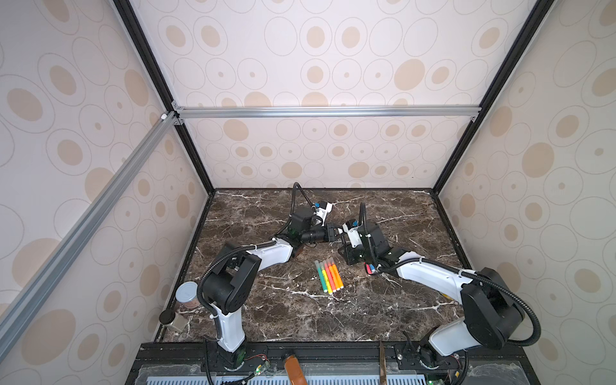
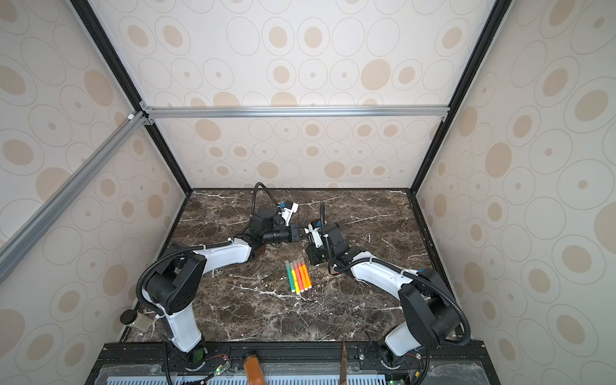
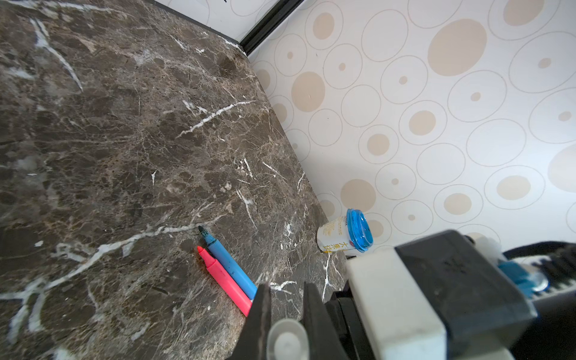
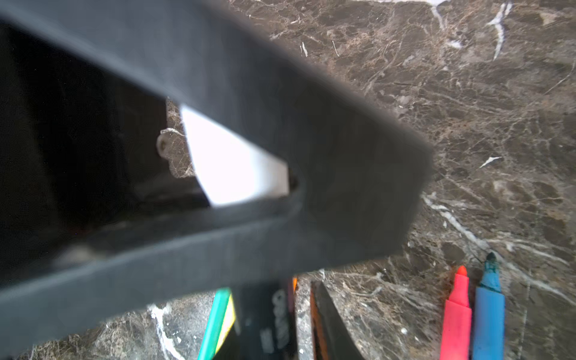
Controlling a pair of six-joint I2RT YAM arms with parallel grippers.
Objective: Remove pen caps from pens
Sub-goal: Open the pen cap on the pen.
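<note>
My left gripper (image 3: pixel 285 288) is shut on a pale translucent pen cap (image 3: pixel 286 339), seen end-on between its fingers. It meets my right gripper (image 4: pixel 277 293) at mid-table in both top views. The right jaws stand apart around a blurred black pen (image 4: pixel 276 311) with white lettering. A sliver of table shows between that pen and one finger (image 4: pixel 330 324). Several capped pens (image 1: pixel 329 276) lie side by side in front of the grippers: green, yellow, red and orange. An uncapped pink pen (image 3: pixel 224 277) and an uncapped blue pen (image 3: pixel 232 265) lie together beside the right arm.
A small cup with a blue lid (image 3: pixel 346 232) lies by the right wall. A tin can (image 1: pixel 187 295) and a black-capped bottle (image 1: pixel 171 320) stand at the front left corner. The left gripper's body crosses most of the right wrist view.
</note>
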